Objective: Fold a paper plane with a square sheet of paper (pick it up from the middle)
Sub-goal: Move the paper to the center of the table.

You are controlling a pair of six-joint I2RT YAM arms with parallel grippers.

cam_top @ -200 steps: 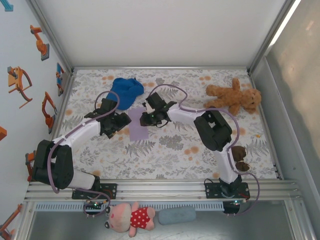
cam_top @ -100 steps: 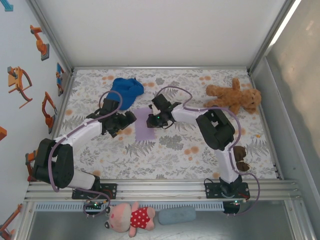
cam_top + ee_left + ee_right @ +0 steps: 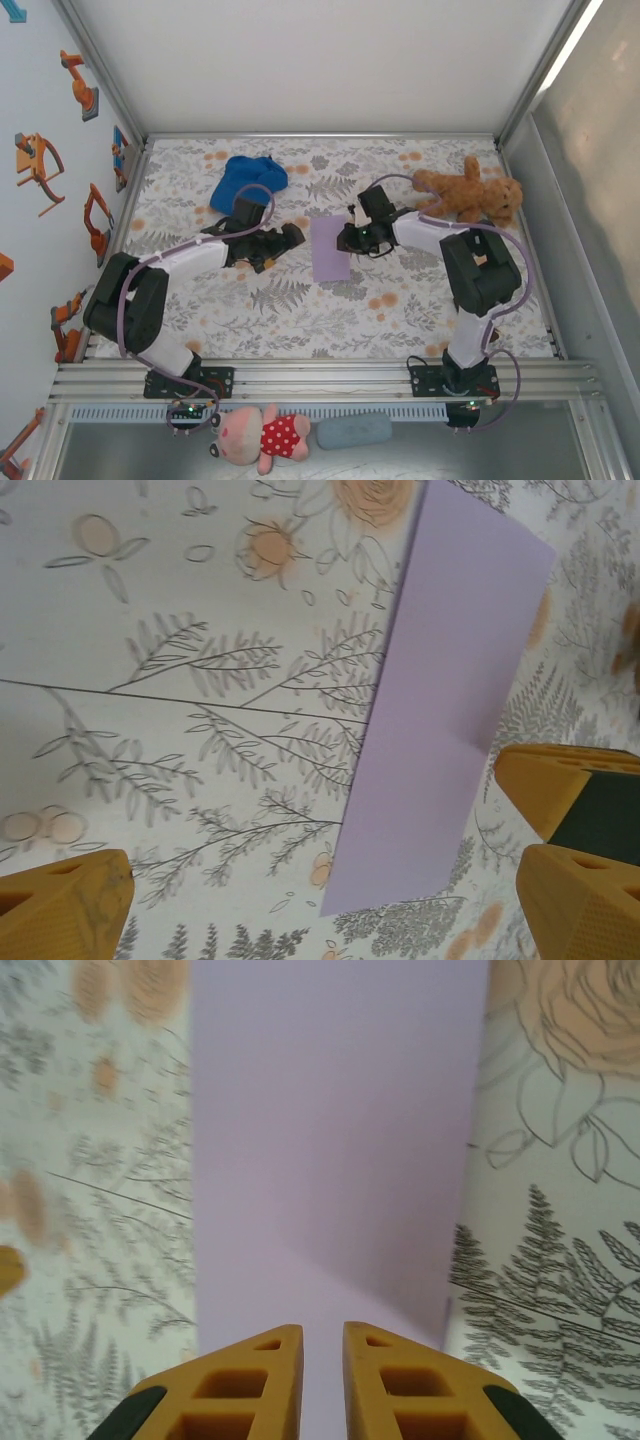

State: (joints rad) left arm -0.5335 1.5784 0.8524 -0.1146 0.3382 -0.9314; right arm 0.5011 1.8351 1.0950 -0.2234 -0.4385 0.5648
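Near the middle of the table (image 3: 400,300), I see my right gripper (image 3: 322,1332) slightly open on top of the folded lavender sheet (image 3: 328,250), with my left gripper (image 3: 288,240) spread wide just off its left edge.

I see a pale tabletop printed with grey ferns and orange flowers (image 3: 330,320), plain white back wall (image 3: 320,60), white left wall (image 3: 30,100) carrying orange robot-arm stickers (image 3: 40,165), silver aluminium rails (image 3: 320,378) along my near edge, bright light strip (image 3: 578,35) at upper right
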